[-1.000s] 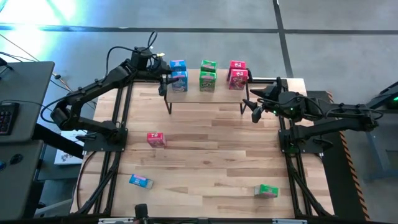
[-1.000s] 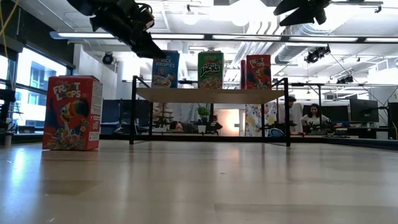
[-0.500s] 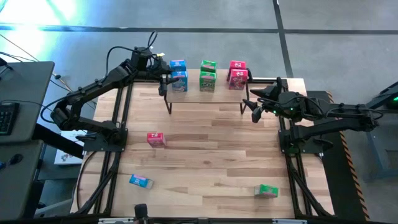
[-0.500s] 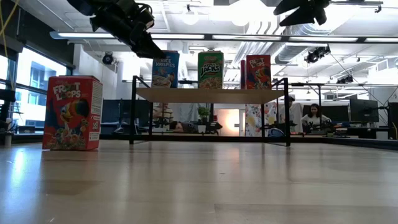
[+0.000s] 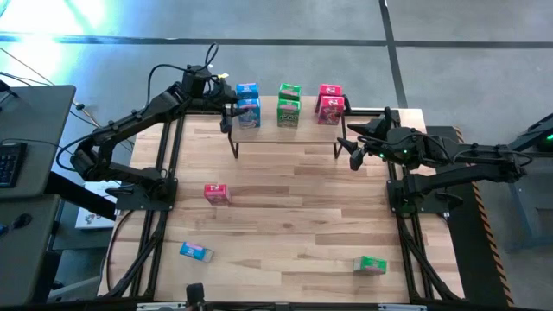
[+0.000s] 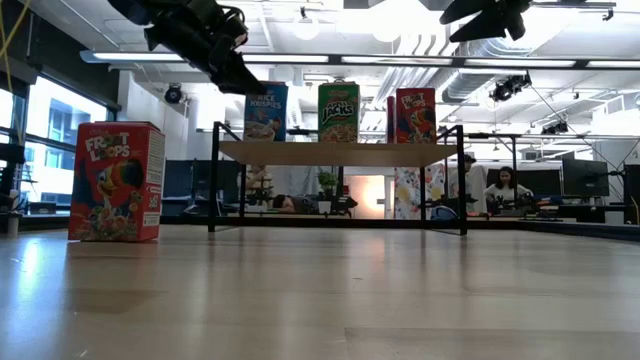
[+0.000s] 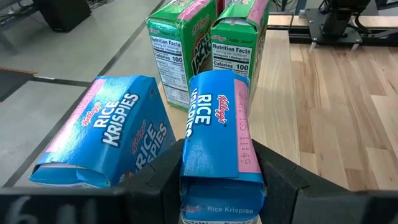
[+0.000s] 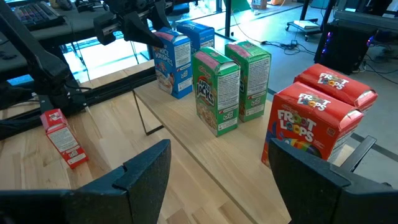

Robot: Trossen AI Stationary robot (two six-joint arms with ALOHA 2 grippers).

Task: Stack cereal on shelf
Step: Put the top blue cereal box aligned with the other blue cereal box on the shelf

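The left gripper (image 7: 217, 180), jaws clamped on a blue cereal box (image 7: 217, 134) at the shelf (image 5: 285, 136), probably should release next, while the right gripper (image 8: 217, 174) waits, jaws apart.

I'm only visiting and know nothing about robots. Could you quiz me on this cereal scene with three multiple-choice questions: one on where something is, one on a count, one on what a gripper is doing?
1. Where is the green box that is off the shelf?
A. on the table, near corner on the right arm's side
B. on top of a blue box
C. in the right gripper

2. How many boxes are on the shelf?
A. three
B. six
C. nine

3. What is the left gripper doing?
A. hanging open over the table
B. shut on a blue box on the shelf
C. holding a red box

Answers:
1 A: the green box lies there alone on the table.
2 B: the shelf carries two blue, two green, two red.
3 B: the left gripper clamps the blue box; the right gripper waits open.
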